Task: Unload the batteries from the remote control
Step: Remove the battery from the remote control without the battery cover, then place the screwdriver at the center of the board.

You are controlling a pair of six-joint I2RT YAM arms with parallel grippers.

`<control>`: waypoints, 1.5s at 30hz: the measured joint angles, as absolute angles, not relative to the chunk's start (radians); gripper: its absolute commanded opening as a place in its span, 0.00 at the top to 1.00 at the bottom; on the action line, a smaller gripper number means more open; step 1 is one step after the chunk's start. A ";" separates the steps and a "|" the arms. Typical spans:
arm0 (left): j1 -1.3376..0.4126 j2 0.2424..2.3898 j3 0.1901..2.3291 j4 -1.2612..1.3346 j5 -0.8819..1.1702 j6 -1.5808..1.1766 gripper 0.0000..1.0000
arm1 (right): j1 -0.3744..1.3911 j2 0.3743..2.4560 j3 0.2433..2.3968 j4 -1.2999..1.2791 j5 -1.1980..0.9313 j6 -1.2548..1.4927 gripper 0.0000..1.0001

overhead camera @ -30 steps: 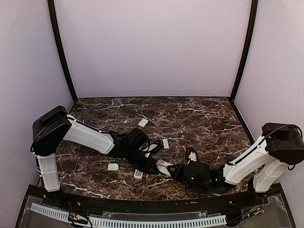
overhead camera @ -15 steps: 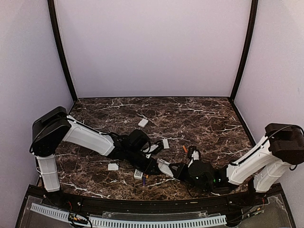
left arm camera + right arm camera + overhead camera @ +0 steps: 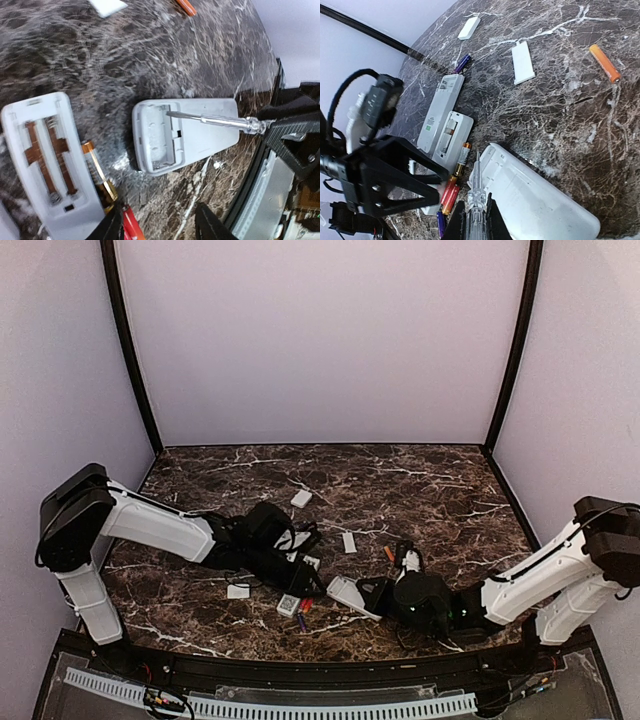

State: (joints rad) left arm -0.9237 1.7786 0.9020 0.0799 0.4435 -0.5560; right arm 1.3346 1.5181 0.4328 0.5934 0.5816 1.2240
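Observation:
A white remote [image 3: 200, 132] lies back up with its battery bay open and empty; it also shows in the top view [image 3: 350, 595]. My right gripper [image 3: 472, 212] is shut on a clear-handled screwdriver [image 3: 475, 200], whose tip rests over that bay. A smaller open remote [image 3: 42, 160] lies to the left. Beside it lie a gold battery [image 3: 97, 172] and red batteries [image 3: 449, 195]. My left gripper [image 3: 160, 227] is open and empty, just above the table next to them. An orange battery [image 3: 605, 63] and a purple one [image 3: 461, 63] lie farther off.
Two flat white covers [image 3: 522, 62] [image 3: 469, 27] lie on the marble table [image 3: 430, 500] behind the remotes. Another white remote [image 3: 440, 117] lies by the small one. A white piece [image 3: 238, 591] sits left of the left gripper. The table's front rail [image 3: 300, 675] is close.
My left arm has drawn back to the left, away from the big remote. My right arm has risen slightly, with the screwdriver still at the remote's bay.

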 measured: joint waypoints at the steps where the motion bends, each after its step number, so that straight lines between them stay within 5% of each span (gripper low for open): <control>1: -0.912 1.757 0.900 0.068 0.439 -0.554 0.41 | 1.335 1.506 0.440 0.558 0.585 1.224 1.00; 9: -0.788 1.557 0.944 -0.104 0.406 -0.504 0.26 | 1.289 1.356 0.560 0.265 0.555 1.134 1.00; 23: -0.191 1.282 1.040 -0.354 0.464 -0.384 0.21 | 0.942 1.354 0.598 0.107 0.125 0.846 1.00; 28: -0.159 1.161 0.985 -0.364 0.372 -0.346 0.20 | 0.896 1.407 0.588 0.170 0.012 0.831 1.00; 38: -0.160 1.146 0.966 -0.377 0.297 -0.314 0.19 | 0.871 1.461 0.573 0.228 -0.044 0.835 0.53; 45: -0.160 1.146 0.965 -0.377 0.299 -0.314 0.19 | 0.866 1.423 0.563 0.207 -0.022 0.840 0.30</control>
State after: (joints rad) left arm -0.1600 1.1461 0.9653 -0.3771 0.2985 -0.3141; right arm 0.8661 1.4227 0.5629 0.2066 -0.0216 0.8402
